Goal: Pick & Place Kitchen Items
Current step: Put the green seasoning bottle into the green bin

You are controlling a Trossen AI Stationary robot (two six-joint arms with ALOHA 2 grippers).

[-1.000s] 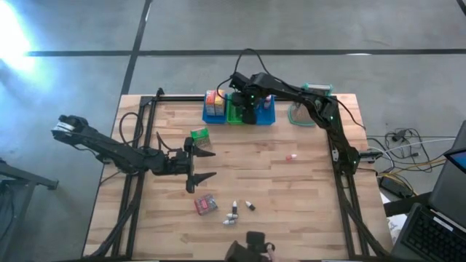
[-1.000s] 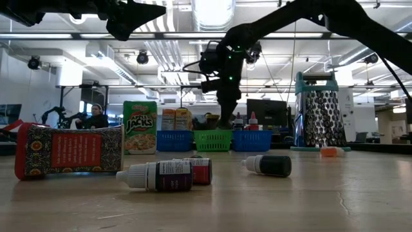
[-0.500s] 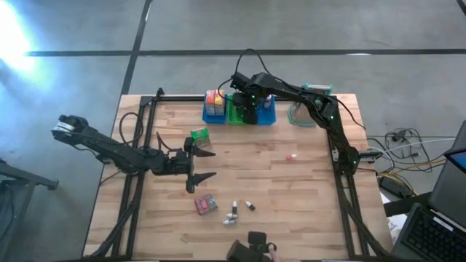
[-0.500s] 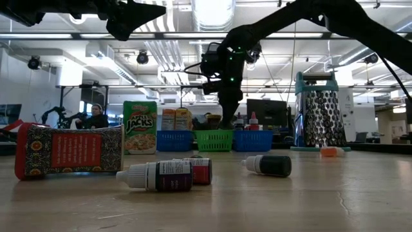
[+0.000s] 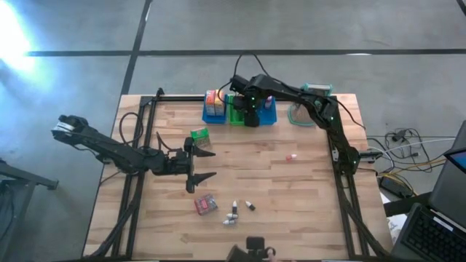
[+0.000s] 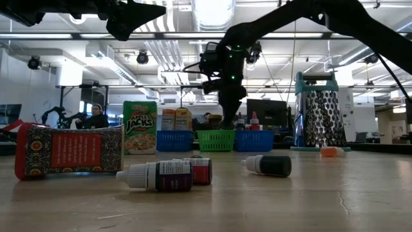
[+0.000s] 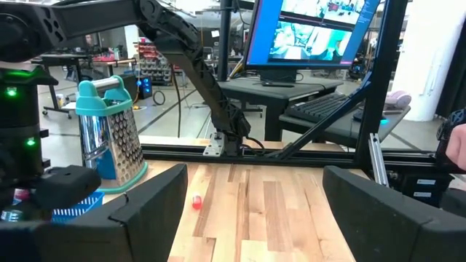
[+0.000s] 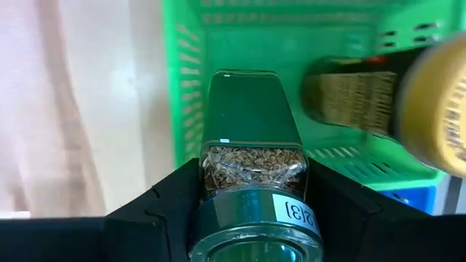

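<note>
The right gripper point(image 5: 250, 116) is reaching to the far edge of the worktop point(image 5: 291, 204), where it is hanging over the green bin point(image 5: 237, 110). Its jaws are gripping a small spice jar point(image 8: 253, 191) with a green cap; the right wrist view is showing the jar clamped between the two dark fingers, lying along them, with the green mesh wall of the bin directly behind it. I judge that the arm is holding the jar there because the bin is the place for it, so the release is probably the next step. The jaws are not yet letting go.

The left gripper point(image 5: 198, 166) is waiting above the middle-left of the worktop, its jaws standing open and holding nothing. It is staying clear of the bins, which gives the right arm free room.

The other kitchen items are lying apart on the worktop, not yet collected: a green cereal box point(image 5: 199, 135) near the left gripper, a red patterned packet point(image 5: 206, 205), and small bottles point(image 5: 234, 212) at the near edge, lying on their sides. A small pink item point(image 5: 290, 156) is lying alone on the right. The blue bin point(image 5: 214, 109) is already holding boxes. The metal grater point(image 6: 316, 111) is standing upright beside the bins.
</note>
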